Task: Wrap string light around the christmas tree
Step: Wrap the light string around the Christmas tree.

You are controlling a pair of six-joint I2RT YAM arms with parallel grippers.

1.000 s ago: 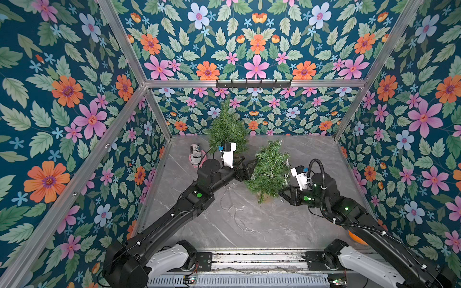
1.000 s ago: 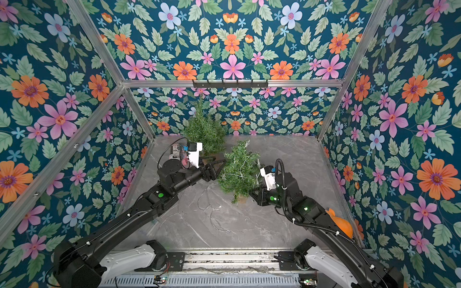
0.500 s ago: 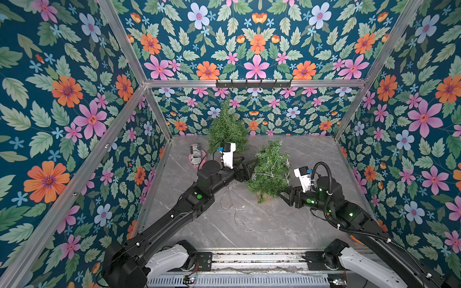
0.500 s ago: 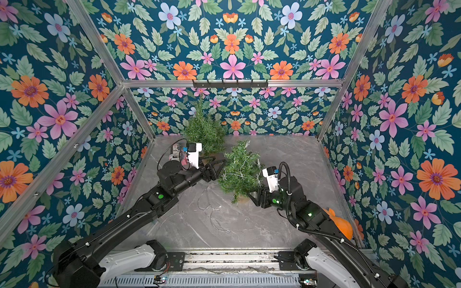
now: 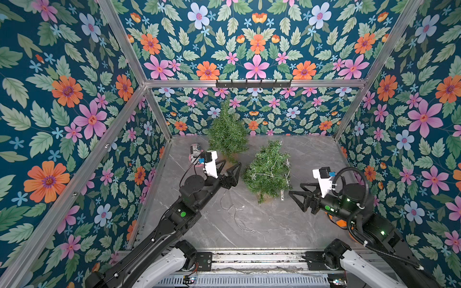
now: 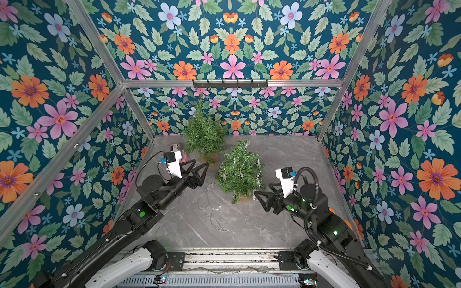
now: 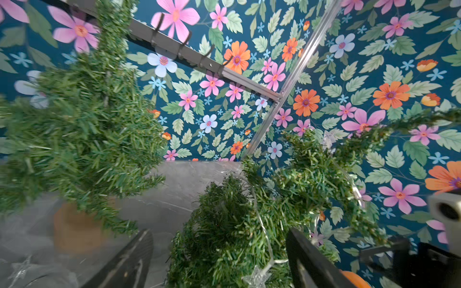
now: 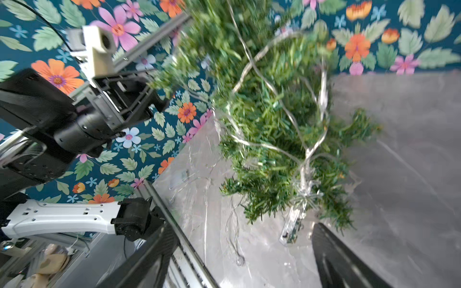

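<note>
thin silvery string light (image 8: 308,150) drapes the bristly christmas tree (image 5: 268,172).

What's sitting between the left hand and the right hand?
The christmas tree, draped with the string light, stands between the left hand and the right hand, as both top views show.

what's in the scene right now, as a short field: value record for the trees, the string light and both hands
front christmas tree: mid table, between the two hands
string light: draped over the front christmas tree, with a loose tail lying on the table
back christmas tree: near the back wall, no lights seen on it
left hand: open, holding nothing, beside the front christmas tree
right hand: open, holding nothing, near the tree's base
</note>
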